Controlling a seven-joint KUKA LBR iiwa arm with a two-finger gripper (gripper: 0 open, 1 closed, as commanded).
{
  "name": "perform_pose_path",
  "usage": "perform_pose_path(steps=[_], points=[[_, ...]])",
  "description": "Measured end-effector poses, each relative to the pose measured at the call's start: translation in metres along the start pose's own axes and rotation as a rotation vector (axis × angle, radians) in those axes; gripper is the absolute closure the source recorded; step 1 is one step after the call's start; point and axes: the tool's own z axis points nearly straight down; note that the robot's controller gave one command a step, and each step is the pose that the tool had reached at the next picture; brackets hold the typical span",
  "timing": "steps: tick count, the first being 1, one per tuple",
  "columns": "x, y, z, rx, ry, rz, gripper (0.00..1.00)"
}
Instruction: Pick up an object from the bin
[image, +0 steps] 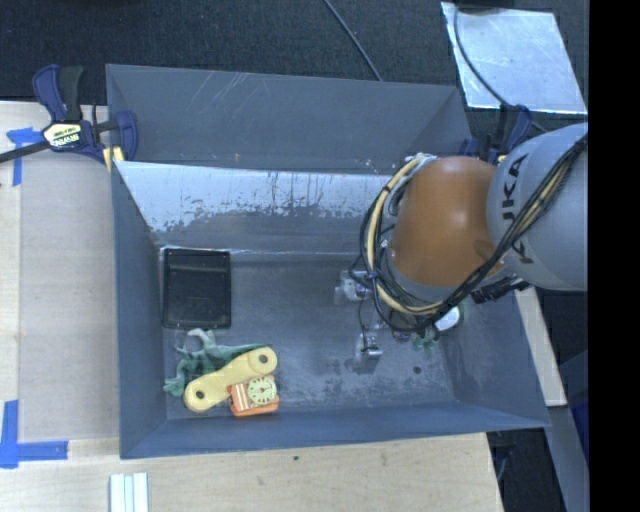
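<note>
See gripper over bare floor of the bin, right of centre. Cannot tell how wide the claw stands; seems to hold nothing. Heaped together, in the near left corner: yellow piece, orange clock-faced toy, green toy. Black block just behind.

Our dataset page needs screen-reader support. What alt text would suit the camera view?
The gripper hangs over bare floor in the right half of the grey bin. At the left lie a black rectangular block and, in front of it, a yellow flat piece, a small orange piece and a green thing.
</note>
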Motion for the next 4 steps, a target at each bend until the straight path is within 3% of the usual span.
perform_pose_path(steps=[1, 2, 3, 4], points=[[-0.002, 0.000, -0.004, 0.000, -0.009, 0.001, 0.00], [0.001, -0.020, 0.065, 0.000, -0.006, -0.300, 0.00], [-0.016, 0.115, 0.020, 0.001, -0.011, -0.480, 0.00], [0.011, 0.023, 0.031, 0.004, -0.006, -0.758, 0.00]])
